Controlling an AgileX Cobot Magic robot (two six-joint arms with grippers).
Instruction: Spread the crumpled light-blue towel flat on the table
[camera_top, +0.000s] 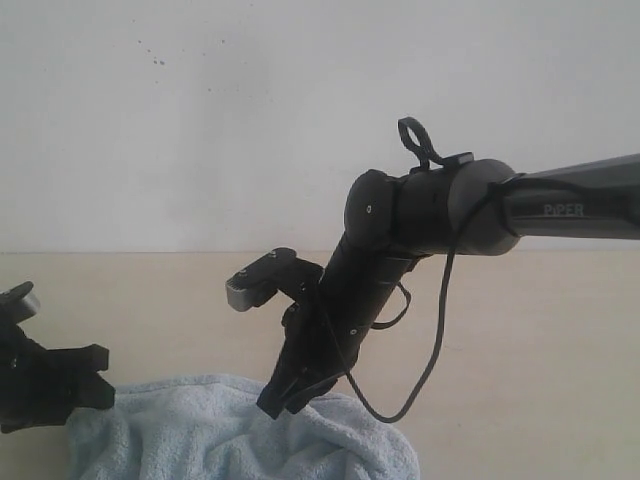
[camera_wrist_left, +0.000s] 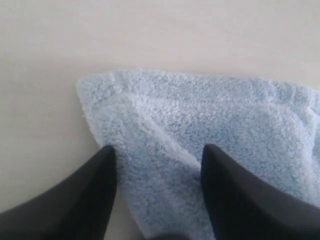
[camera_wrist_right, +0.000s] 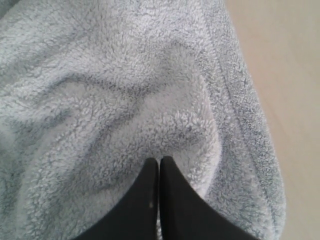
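Note:
The light-blue towel (camera_top: 240, 440) lies bunched at the near edge of the beige table (camera_top: 540, 350), partly cut off by the frame. My left gripper (camera_top: 100, 375) is at the towel's left end. In the left wrist view it (camera_wrist_left: 159, 150) stands open, its fingers either side of a folded hemmed corner of the towel (camera_wrist_left: 210, 115). My right gripper (camera_top: 275, 405) reaches across the middle and points down onto the towel's far edge. The right wrist view has it (camera_wrist_right: 159, 159) shut, with a puckered ridge of the towel (camera_wrist_right: 100, 90) gathered at its tips. No label shows.
A white wall (camera_top: 200, 120) rises behind the table. A black cable (camera_top: 425, 385) loops down from the right arm over the table beside the towel. Bare tabletop (camera_wrist_left: 50, 50) stretches to the left of the towel corner and to the right of the towel (camera_wrist_right: 295, 75).

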